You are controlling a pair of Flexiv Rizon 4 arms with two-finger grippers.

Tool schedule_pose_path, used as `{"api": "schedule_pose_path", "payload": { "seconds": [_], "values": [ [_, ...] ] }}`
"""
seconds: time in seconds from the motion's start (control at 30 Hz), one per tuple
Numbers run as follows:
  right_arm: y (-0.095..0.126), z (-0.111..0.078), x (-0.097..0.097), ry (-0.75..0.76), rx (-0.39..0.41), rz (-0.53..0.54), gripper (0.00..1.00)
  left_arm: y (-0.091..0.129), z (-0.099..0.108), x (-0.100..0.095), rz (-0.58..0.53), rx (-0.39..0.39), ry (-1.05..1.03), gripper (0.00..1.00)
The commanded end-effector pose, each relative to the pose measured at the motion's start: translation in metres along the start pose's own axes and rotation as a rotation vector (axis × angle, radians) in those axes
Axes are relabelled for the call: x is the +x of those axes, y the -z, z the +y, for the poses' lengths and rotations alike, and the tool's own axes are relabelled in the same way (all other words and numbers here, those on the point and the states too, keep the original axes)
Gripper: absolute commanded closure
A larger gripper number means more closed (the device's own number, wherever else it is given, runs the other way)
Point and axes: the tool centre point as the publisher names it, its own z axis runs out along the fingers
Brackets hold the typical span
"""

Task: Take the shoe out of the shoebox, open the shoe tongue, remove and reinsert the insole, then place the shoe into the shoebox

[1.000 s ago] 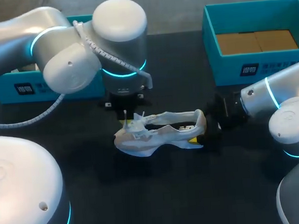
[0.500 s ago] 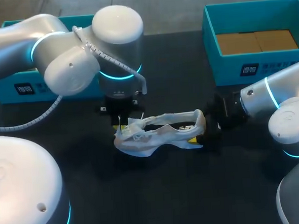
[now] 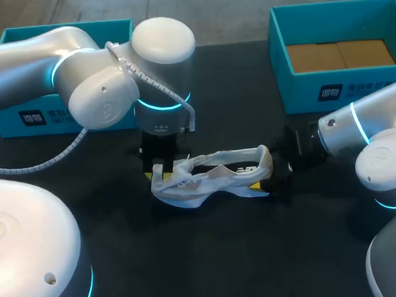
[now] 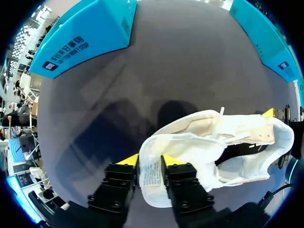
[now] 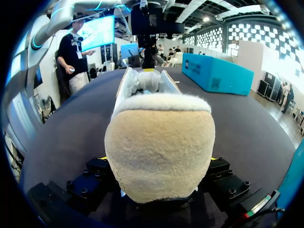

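The white shoe [image 3: 210, 175] stands upright on the black table, toe toward my left arm. My left gripper [image 3: 160, 169] points down at its front. In the left wrist view its fingers [image 4: 128, 160] stand a little apart, and the shoe's tongue [image 4: 151, 173], label showing, lies between them; the gripper [image 4: 151, 159] is open. My right gripper [image 3: 272, 176] comes in level from the right and is shut on the shoe's heel. In the right wrist view the fuzzy tan heel [image 5: 159, 142] fills the gap between its fingers [image 5: 95, 168].
A teal shoebox [image 3: 279, 46] with a cardboard floor stands at the back right. A second teal box [image 3: 41, 116] stands at the back left, partly behind my left arm. Bare table lies in front of the shoe.
My left gripper has come down and slightly toward the toe, and its fingers have parted. The tongue that stood up has come down. The right arm has not moved.
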Motion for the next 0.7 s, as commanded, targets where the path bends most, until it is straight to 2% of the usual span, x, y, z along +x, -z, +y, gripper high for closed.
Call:
{"api": "schedule_pose_path", "payload": {
  "seconds": [0.03, 0.27, 0.5, 0.7],
  "values": [
    [-0.003, 0.000, 0.000, -0.001, 0.003, -0.001, 1.00, -0.005, -0.001, 0.000, 0.004, -0.011, 0.004, 0.00],
    [-0.003, 0.000, 0.000, -0.001, 0.003, -0.001, 1.00, 0.002, -0.002, 0.000, 0.004, 0.010, -0.017, 0.00],
    [-0.003, 0.000, 0.000, -0.001, 0.003, -0.001, 1.00, 0.024, -0.008, 0.008, 0.031, 0.074, -0.201, 0.00],
    [-0.003, 0.000, 0.000, -0.001, 0.003, -0.001, 1.00, 0.033, -0.012, 0.012, 0.121, 0.139, -0.347, 0.00]
  ]
}}
